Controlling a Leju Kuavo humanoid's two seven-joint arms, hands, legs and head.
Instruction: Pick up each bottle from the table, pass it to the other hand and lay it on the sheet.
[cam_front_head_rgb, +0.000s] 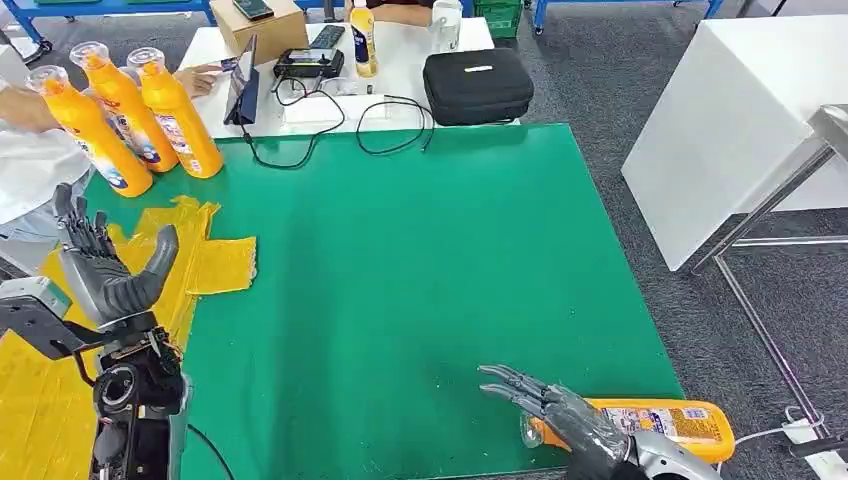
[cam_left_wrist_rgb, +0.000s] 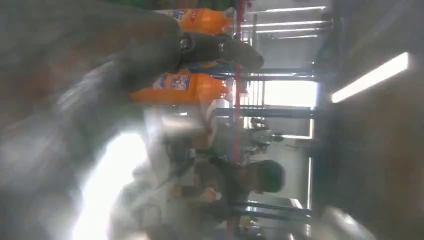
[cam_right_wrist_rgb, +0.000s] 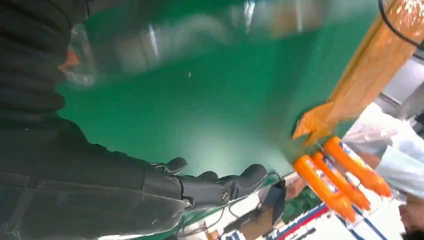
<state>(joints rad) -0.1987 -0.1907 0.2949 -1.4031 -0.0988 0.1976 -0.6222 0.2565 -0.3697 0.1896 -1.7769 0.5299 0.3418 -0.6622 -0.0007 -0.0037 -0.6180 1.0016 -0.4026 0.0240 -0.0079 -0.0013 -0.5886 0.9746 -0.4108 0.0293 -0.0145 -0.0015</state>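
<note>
The spread, empty right hand (cam_front_head_rgb: 560, 410) hides part of the lying bottle, while the left hand (cam_front_head_rgb: 105, 265), equally spread, blurs at its wrist.

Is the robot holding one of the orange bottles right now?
No. The left hand is raised, open and empty. The right hand has fingers spread above the lying bottle, not gripping it.
</note>
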